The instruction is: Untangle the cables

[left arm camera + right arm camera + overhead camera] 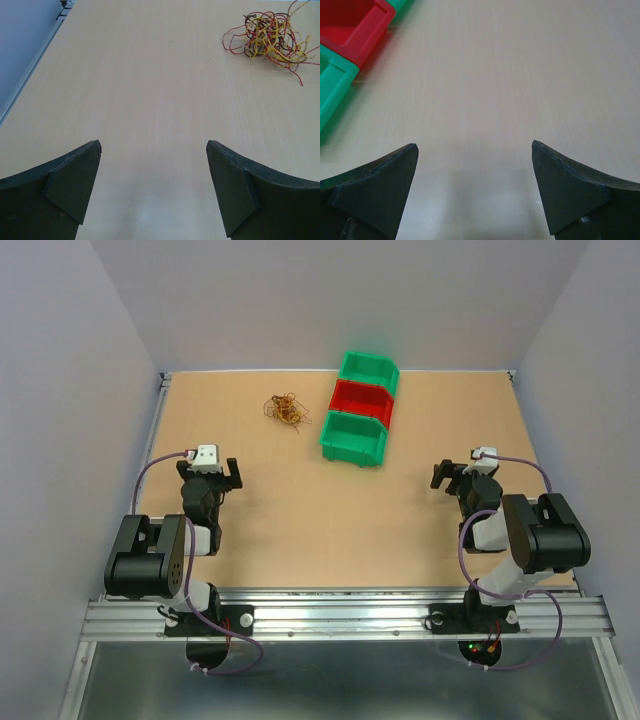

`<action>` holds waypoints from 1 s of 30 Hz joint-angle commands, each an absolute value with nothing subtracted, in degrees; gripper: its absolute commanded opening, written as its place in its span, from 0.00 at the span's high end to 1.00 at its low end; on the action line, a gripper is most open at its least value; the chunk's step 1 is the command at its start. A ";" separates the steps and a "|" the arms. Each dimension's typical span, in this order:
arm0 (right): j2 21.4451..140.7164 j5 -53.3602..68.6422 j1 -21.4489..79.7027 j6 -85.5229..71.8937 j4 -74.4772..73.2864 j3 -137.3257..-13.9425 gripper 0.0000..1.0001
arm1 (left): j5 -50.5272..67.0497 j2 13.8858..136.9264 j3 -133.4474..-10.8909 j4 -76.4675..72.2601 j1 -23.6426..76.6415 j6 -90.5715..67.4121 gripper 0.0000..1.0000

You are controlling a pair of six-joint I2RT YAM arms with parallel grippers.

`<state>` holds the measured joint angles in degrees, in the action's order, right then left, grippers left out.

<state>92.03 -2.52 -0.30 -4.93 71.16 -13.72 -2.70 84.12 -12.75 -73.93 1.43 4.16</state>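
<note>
The cables [285, 409] lie as one small tangled clump of thin red, yellow and brown strands on the far part of the wooden table, left of the bins. In the left wrist view the cables [272, 37] sit at the upper right, well ahead of the fingers. My left gripper [222, 475] is open and empty, hovering over bare table near the left side [154, 150]. My right gripper [448, 474] is open and empty too, over bare wood on the right side [475, 150]. Neither gripper touches the cables.
Three bins stand in a slanted row at the back centre: a green bin [369, 371], a red bin [360, 399] and a green bin [353, 437]. The red bin [352, 25] and a green bin [332, 85] show at the left of the right wrist view.
</note>
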 commanded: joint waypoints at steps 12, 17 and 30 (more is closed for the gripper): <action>88.08 -0.35 1.13 -1.76 69.72 -14.67 0.00 | 22.29 71.97 -39.77 -34.16 1.67 19.93 0.01; 78.50 -6.30 2.55 -9.28 45.25 -22.57 0.00 | 31.54 82.50 -55.97 -16.18 1.58 25.92 0.01; 76.38 9.67 2.29 -24.96 30.85 -32.43 0.00 | 34.89 116.89 -90.70 -0.44 0.44 24.17 0.01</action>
